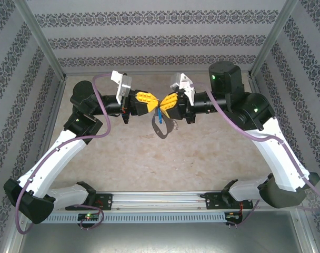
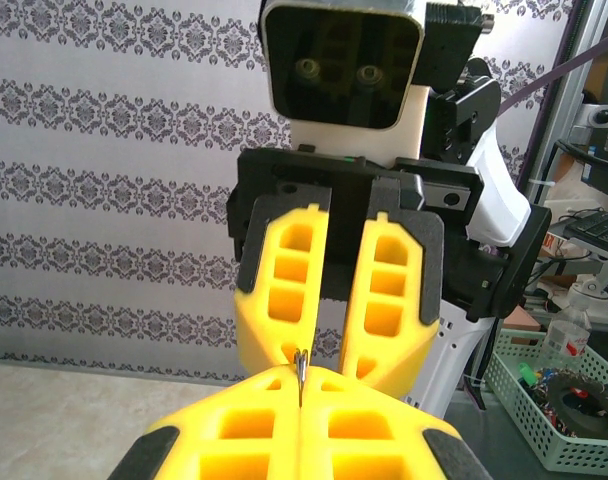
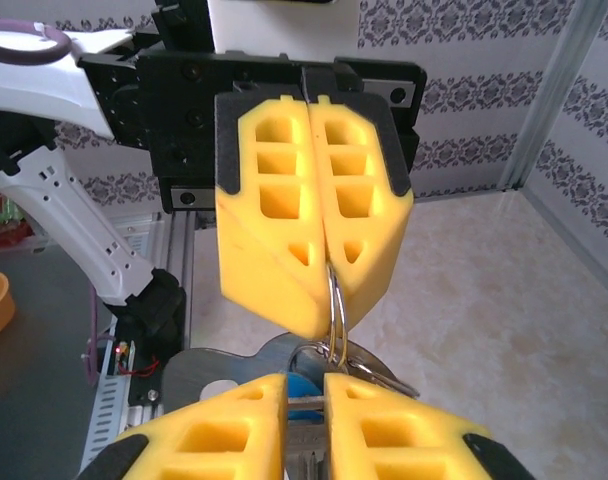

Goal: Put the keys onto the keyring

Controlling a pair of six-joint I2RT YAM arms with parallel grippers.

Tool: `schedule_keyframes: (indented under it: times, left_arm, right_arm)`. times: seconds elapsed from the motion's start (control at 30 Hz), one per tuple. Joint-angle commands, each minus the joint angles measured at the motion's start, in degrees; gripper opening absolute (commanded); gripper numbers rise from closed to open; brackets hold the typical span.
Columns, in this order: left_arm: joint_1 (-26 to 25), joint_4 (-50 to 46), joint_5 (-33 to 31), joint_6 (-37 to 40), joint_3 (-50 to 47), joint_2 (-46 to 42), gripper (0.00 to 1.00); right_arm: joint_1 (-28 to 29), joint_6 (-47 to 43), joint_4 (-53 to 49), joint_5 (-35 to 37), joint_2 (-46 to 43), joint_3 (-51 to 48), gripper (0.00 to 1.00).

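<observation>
Patterned wallpaper closes off the far and side edges of a beige table (image 1: 202, 158), and both arms reach over it from the rail at the near edge. They meet tip to tip in the air above the middle of the table, somewhat closer to its far edge.

The left gripper (image 1: 151, 105) has its yellow fingers (image 3: 274, 200) pressed together, pinching a thin wire ring (image 3: 334, 300) of the keyring (image 3: 269, 352). The grey loop of the keyring hangs just below those tips.

The right gripper (image 1: 161, 104) faces it, its fingers (image 3: 214, 430) a narrow slot apart. The key (image 1: 158, 117) hangs between the two grippers. In the right wrist view its blue head sits at the mouth of that slot. I cannot tell whether the right pads press on it. From above, the blue head shows just under the point where the tips meet, clear of the table.
</observation>
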Motion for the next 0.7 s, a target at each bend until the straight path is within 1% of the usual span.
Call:
schedule_keyframes:
  times: [0.0,0.07,0.33,0.6,0.67]
  left_arm:
    - [0.12,4.05,1.13,-1.17,2.12,-0.23,0.0]
    - [0.11,4.1,1.17,-1.22,2.02,-0.33,0.0]
    - [0.07,3.9,0.91,-1.29,1.43,-1.13,0.0]
    - [0.04,3.94,0.91,-1.41,1.68,-1.09,0.0]
    - [0.05,3.93,0.91,-1.47,1.75,-1.01,0.0]
  right_arm:
    - [-0.86,1.39,3.65,1.21,-0.98,-0.71,0.2]
    - [-0.89,1.62,4.17,0.82,-0.9,-0.7,0.22]
    - [-0.84,2.74,6.15,0.16,0.06,-0.46,0.22]
    - [-0.82,2.33,6.09,-0.47,1.43,0.3,0.15]
    - [-0.87,2.1,5.77,-0.51,1.7,0.58,0.12]
